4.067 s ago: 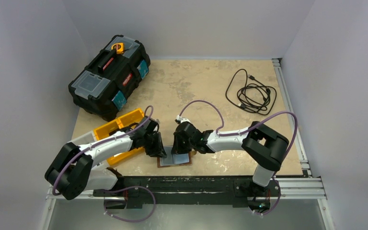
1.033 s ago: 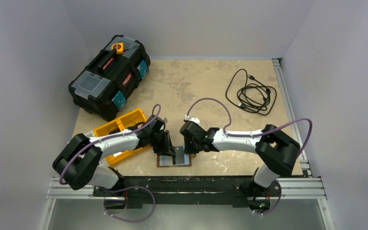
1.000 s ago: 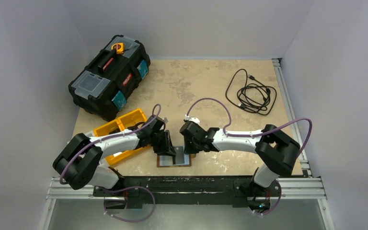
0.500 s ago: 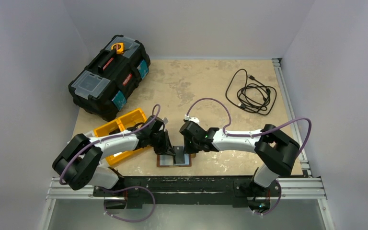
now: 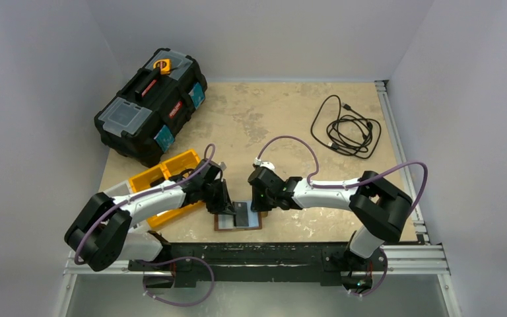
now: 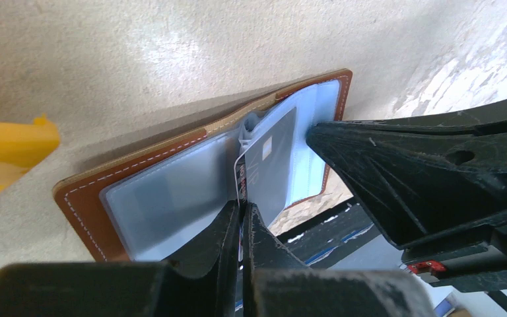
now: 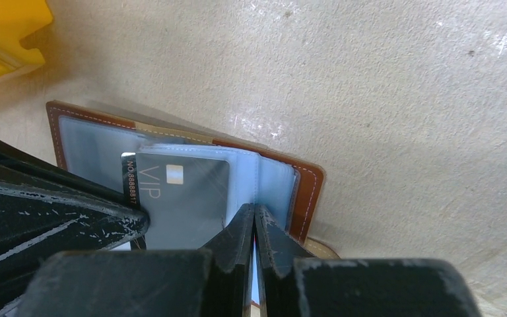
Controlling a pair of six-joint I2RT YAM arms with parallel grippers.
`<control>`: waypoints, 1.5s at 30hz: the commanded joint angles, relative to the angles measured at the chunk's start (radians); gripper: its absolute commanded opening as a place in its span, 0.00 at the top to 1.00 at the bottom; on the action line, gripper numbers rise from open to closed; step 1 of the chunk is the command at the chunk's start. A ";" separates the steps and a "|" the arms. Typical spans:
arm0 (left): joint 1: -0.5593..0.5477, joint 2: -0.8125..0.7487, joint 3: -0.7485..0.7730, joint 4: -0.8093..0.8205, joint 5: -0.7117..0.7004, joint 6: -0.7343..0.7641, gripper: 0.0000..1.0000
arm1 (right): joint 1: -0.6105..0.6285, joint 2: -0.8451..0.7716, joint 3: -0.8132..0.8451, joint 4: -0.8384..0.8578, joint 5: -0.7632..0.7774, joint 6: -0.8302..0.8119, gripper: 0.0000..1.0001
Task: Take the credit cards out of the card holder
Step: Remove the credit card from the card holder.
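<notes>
vip card [image 7: 183, 198] farther out of card holder [image 7: 307, 191]

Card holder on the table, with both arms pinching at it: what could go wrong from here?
1. The left fingers grip only the thin edge of the grey card, so it may slip free.
2. The right fingers pin just one pale sleeve, so the whole card holder might drag or lift along with the card.
</notes>
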State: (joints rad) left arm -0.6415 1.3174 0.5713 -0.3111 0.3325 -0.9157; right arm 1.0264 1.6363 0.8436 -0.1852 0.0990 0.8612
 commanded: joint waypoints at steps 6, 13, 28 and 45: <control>0.028 -0.047 0.017 -0.103 -0.065 0.058 1.00 | -0.006 0.062 -0.065 -0.078 0.008 -0.004 0.98; 0.044 -0.076 0.018 -0.143 -0.087 0.084 1.00 | -0.008 0.062 -0.076 -0.064 0.000 -0.002 0.99; 0.050 -0.076 -0.058 -0.024 0.003 0.041 0.80 | -0.008 0.072 -0.073 -0.047 -0.016 -0.008 1.00; 0.050 -0.037 -0.104 0.118 0.084 -0.012 0.83 | -0.009 0.087 -0.065 -0.046 -0.022 -0.014 1.00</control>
State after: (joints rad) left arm -0.5957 1.2701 0.4805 -0.2504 0.3733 -0.9051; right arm 1.0187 1.6478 0.8188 -0.1001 0.0490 0.8745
